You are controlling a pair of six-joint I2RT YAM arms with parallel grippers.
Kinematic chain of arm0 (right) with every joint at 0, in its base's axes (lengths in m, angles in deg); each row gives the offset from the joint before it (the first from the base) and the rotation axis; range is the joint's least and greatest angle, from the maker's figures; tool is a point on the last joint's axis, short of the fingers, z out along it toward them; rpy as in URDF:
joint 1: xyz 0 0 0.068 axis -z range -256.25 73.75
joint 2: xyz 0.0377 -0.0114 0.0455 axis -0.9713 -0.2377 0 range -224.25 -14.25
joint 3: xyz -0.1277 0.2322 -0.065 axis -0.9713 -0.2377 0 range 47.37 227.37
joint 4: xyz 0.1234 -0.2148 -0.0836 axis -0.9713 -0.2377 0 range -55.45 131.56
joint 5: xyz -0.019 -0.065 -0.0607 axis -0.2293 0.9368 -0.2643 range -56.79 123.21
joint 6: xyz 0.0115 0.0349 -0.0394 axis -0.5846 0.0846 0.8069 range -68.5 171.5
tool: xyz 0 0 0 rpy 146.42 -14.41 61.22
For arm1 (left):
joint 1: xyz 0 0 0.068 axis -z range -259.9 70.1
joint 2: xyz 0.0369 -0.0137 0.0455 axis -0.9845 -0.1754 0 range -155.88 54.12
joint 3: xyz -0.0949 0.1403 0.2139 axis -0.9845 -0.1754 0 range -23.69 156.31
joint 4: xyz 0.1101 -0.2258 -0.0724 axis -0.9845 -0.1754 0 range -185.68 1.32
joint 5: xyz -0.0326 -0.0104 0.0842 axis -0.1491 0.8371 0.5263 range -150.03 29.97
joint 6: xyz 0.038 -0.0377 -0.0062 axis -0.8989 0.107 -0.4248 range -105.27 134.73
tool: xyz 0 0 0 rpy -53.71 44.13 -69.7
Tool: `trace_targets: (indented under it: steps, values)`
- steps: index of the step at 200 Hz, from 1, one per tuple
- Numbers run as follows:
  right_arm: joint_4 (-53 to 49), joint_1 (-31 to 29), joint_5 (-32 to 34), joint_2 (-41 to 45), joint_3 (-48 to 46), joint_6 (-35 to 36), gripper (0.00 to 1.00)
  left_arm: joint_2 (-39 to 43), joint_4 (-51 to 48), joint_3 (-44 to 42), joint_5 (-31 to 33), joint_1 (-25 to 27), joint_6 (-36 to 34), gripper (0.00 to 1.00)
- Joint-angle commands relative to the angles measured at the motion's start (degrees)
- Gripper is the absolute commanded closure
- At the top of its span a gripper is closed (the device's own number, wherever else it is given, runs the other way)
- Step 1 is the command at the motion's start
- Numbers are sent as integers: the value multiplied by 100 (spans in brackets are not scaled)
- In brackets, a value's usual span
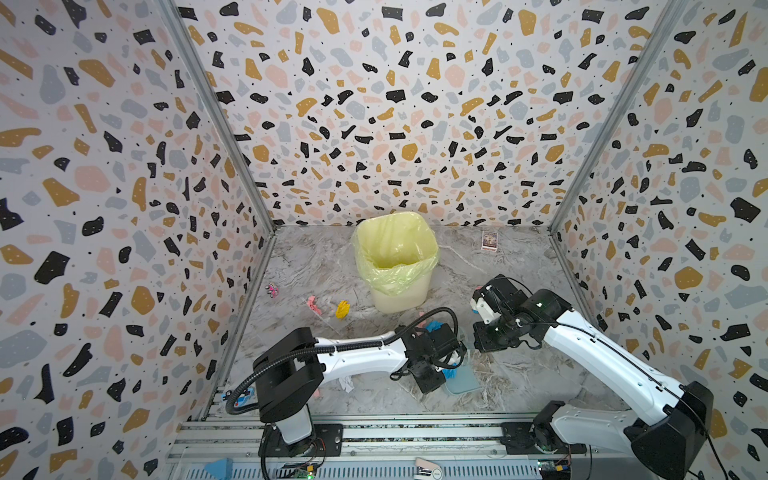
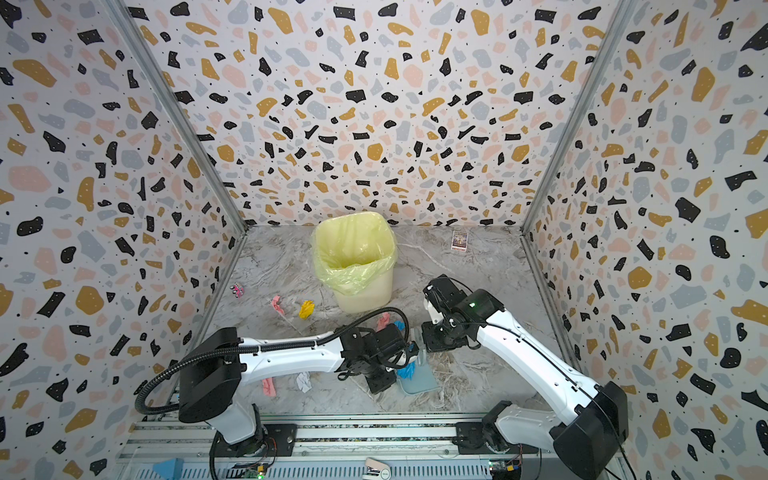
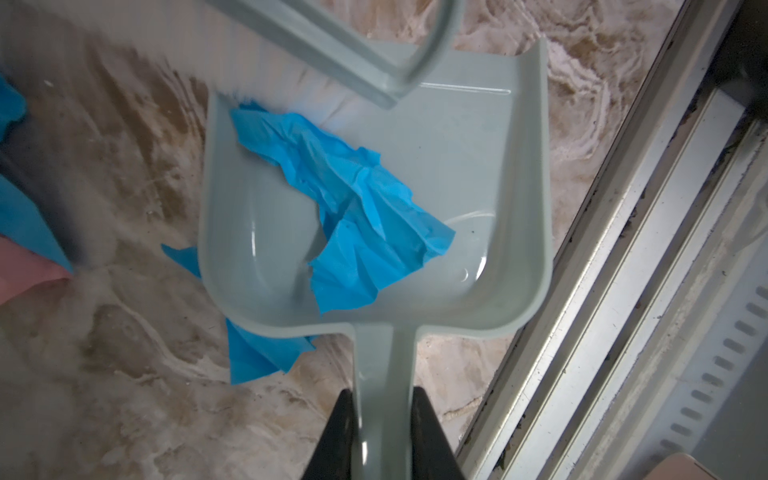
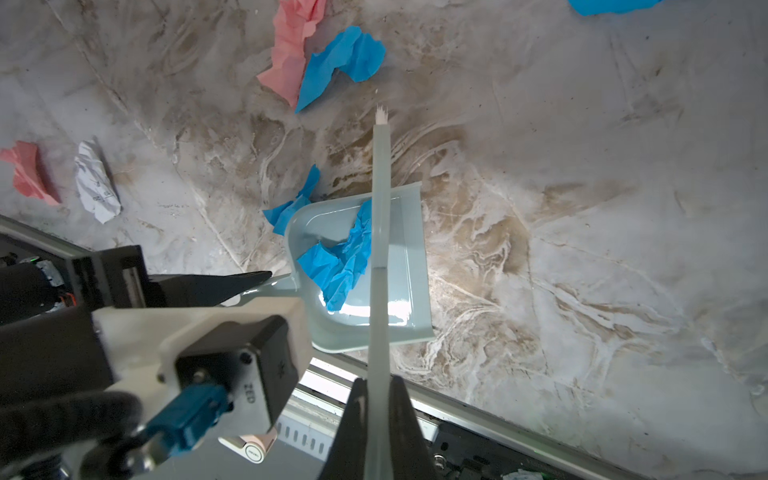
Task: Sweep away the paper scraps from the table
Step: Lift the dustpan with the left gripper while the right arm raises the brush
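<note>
Pressing the pale grey-green plastic dustpan flat on the marbled surface helps. The left gripper clenches its handle and the right gripper clenches the slim matching brush. One crumpled blue paper scrap lies inside the dustpan; a blue scrap off its side wall needs the mouth turned toward it.
</note>
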Motion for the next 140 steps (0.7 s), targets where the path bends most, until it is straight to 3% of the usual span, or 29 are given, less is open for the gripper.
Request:
trace_targets:
  steps: [1, 27, 140]
  values:
    - [-243, -7, 54, 116, 313, 77, 100, -26, -33, 175, 46, 32, 58, 100]
    - [-552, 217, 438, 177, 434, 169, 100, 36, -35, 176, 99, 34, 89, 100]
    - [-548, 1954, 544, 770, 842, 630, 100, 612, 297, 124, 559, 32, 251, 100]
